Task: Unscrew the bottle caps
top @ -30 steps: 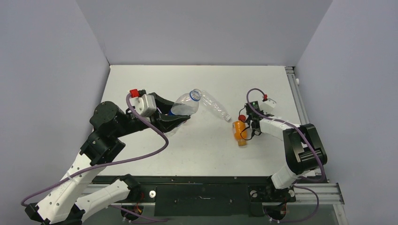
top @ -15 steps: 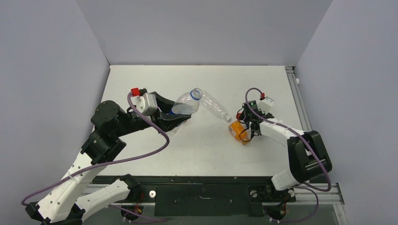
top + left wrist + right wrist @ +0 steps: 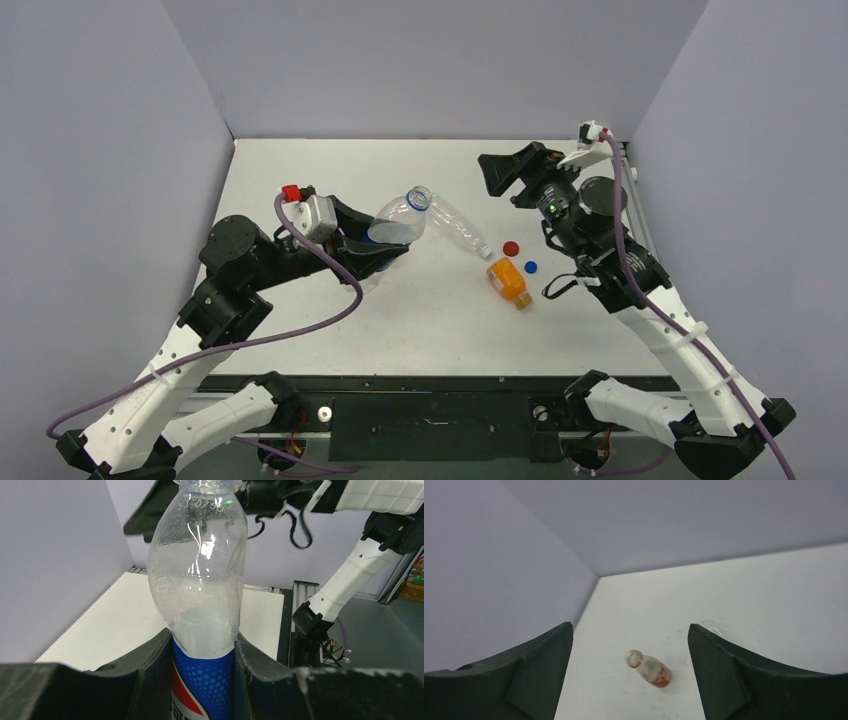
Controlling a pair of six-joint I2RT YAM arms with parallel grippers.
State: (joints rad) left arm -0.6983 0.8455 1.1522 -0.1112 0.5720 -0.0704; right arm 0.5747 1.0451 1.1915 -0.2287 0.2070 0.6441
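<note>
My left gripper (image 3: 385,248) is shut on the blue-labelled Pepsi bottle (image 3: 392,228), gripping the label (image 3: 202,680) and holding it tilted above the table; its mouth shows no cap. A clear unlabelled bottle (image 3: 458,228) lies beside it, with a white cap (image 3: 486,254) on. The orange bottle (image 3: 507,278) lies on its side with its orange cap (image 3: 524,301) on. A red cap (image 3: 511,248) and a blue cap (image 3: 530,267) lie loose beside it. My right gripper (image 3: 497,180) hangs open and empty, raised at the back. Between its fingers the right wrist view shows a short reddish-labelled bottle (image 3: 650,669) standing far off.
Grey walls close in the white table (image 3: 320,330) on the left, back and right. A metal rail (image 3: 632,200) runs along the right edge. The left arm's purple cable (image 3: 340,290) loops over the table's front left.
My right gripper opened, left the orange bottle and rose toward the back. The red and blue caps now lie uncovered on the table. The left gripper kept its hold.
</note>
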